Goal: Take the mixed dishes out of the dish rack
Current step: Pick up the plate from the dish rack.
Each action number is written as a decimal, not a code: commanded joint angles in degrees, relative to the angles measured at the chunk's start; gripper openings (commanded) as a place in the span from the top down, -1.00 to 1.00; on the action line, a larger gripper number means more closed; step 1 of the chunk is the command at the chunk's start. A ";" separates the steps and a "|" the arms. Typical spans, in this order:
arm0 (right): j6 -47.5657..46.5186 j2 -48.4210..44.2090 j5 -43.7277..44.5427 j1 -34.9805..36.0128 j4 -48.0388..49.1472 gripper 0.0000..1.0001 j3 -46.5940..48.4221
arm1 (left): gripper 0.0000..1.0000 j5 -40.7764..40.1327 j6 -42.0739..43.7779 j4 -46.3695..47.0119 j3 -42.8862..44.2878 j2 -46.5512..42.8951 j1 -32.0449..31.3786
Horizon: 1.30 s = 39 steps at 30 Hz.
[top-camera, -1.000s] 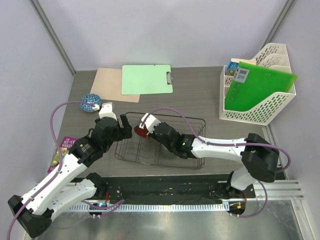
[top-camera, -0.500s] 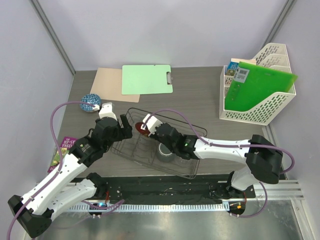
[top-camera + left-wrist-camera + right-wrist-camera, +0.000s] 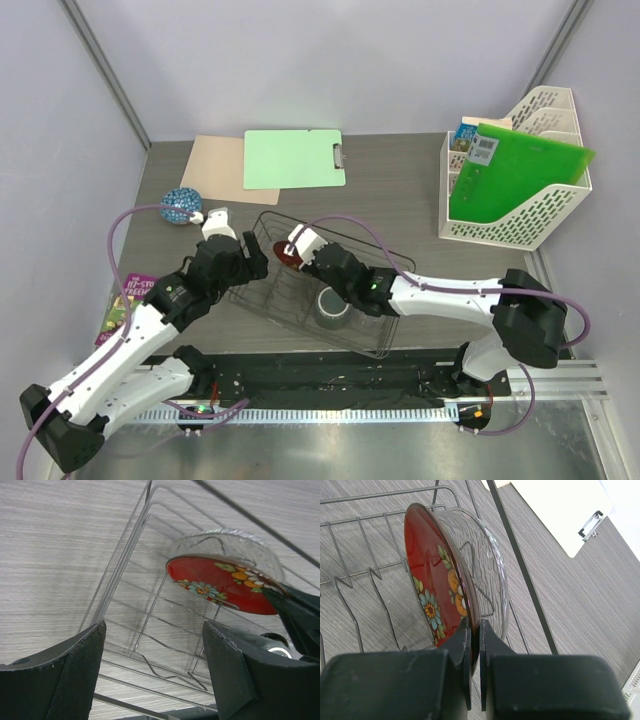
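Observation:
The dark wire dish rack [image 3: 372, 300] lies skewed on the table in front of the arms. A small red floral plate [image 3: 432, 580] stands on edge at its left end, with a clear glass bowl [image 3: 487, 575] right behind it. My right gripper [image 3: 475, 625] is shut on the plate's rim [image 3: 284, 258]. In the left wrist view the red floral plate [image 3: 225, 585] and the glass bowl [image 3: 227, 542] show beyond the rack wires [image 3: 131, 575]. My left gripper [image 3: 155, 670] is open over the rack's left end [image 3: 246, 264], holding nothing. A grey mug [image 3: 333, 305] stands in the rack. A small blue patterned bowl [image 3: 181, 207] rests on the table at the left.
A green clipboard [image 3: 294, 158] and a tan sheet [image 3: 215, 165] lie at the back. At the right stands a white mesh file holder [image 3: 535, 215] with a green folder [image 3: 515, 175] in it. A booklet [image 3: 124, 300] lies by the left table edge.
My right gripper has shut on the red plate's rim. The rack has swung askew, its right end now nearer the front, and the grey mug has come into view. The left arm shifted slightly.

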 commanded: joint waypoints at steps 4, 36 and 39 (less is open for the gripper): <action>2.17 -1.91 2.93 -2.91 1.20 0.98 3.80 | -0.50 0.97 -3.89 2.64 -0.30 6.57 0.27; -21.01 5.03 27.53 -0.45 25.93 0.98 -1.56 | -0.50 5.19 -8.02 10.02 3.30 24.16 0.97; -26.12 6.70 29.38 -0.45 32.98 0.98 -3.23 | -0.50 5.81 -8.11 10.20 3.74 24.51 1.15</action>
